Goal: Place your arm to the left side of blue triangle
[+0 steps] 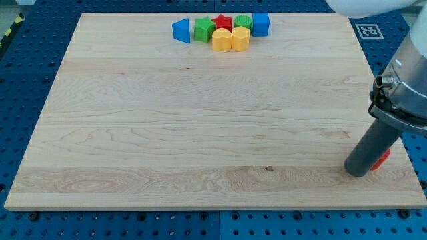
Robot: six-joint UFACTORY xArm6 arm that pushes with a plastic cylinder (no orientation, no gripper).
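Blue perforated bench surrounds the pale wooden tabletop (200, 133), and I stand at its lower right corner in the view. I carry no fingers at all, so there is nothing to be wide, narrow or holding: only a dark rod, and my tip (357, 172) rests low on the view's right, near the bottom edge. Just behind the rod a red block (381, 159) peeks out, touching or nearly touching it; its shape is too hidden to tell. Everything else sits well apart from me, clustered at the view's top: the blue triangle (181, 30) at the left end of the row, a green block (204, 29) just beside it on its right, then a red block that looks like a star (222, 23), another green block (243, 22), a blue cube (260, 24) at the right end, and two yellow blocks (230, 39) tucked just below the row. My goal is the bare wood to the view's left of the blue triangle. I judge the clean way is a long diagonal sweep up and left across the open middle of the board, staying below the cluster, passing under the yellow pair with room to spare, then rising to stop beside the triangle's left face without nudging it. Pulling away from the red block first should keep it from dragging along.
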